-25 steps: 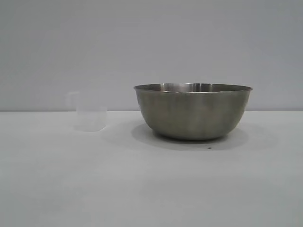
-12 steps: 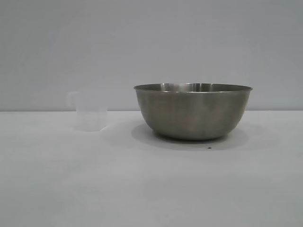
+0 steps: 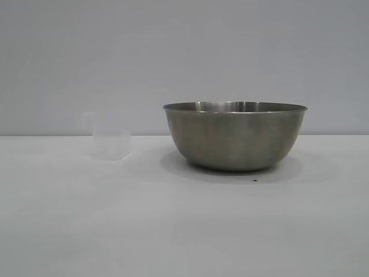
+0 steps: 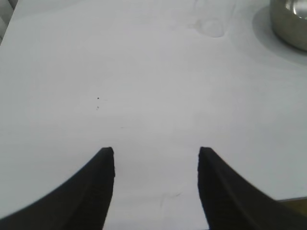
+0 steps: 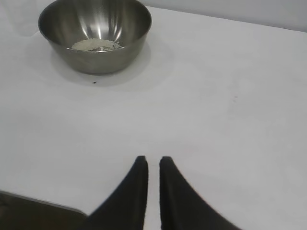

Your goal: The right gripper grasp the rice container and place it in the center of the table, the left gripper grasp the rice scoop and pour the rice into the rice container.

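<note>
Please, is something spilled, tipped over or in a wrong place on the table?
Nothing is spilled or tipped. The rice container and the rice scoop stand upright, apart. The rice lies inside the container. Only a tiny dark speck sits on the table before it.

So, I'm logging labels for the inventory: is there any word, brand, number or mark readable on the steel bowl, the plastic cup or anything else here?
None: no readable text in any view.
Steel bowl: plain brushed wall, no brand or stamp visible.
Translucent measuring cup: no graduations or numbers can be made out; too faint to tell.
Table: only a tiny dark speck, no writing.
</note>
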### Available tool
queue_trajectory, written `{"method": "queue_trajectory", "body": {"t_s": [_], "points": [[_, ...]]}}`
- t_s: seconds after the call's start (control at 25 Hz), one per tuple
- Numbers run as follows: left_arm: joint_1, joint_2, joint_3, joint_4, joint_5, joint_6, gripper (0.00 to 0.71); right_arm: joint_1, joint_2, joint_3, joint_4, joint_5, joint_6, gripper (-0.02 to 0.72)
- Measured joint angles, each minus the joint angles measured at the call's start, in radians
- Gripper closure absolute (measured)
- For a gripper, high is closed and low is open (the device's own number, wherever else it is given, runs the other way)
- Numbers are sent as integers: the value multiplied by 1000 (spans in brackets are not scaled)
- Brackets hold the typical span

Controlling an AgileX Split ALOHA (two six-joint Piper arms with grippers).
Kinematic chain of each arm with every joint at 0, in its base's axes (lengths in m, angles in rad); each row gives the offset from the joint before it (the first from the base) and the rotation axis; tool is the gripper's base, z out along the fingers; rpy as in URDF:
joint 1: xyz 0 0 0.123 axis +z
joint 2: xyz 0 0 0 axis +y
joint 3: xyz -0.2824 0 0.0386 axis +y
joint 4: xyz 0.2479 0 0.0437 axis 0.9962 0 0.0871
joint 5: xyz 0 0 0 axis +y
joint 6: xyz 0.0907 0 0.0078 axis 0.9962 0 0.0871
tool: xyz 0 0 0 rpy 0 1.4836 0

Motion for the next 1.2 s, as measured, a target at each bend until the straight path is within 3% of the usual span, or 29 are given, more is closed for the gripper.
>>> {"method": "queue_trajectory", "body": {"t_s": [0.32,0.6,1.2], "points": [[4,0,0,0,0,0,324,-72,0,0,0,0,0,648],[83,0,0,0,0,0,324,-111,0,0,0,0,0,648],[136,0,0,0,0,0,324,-111,0,0,0,0,0,648]]}}
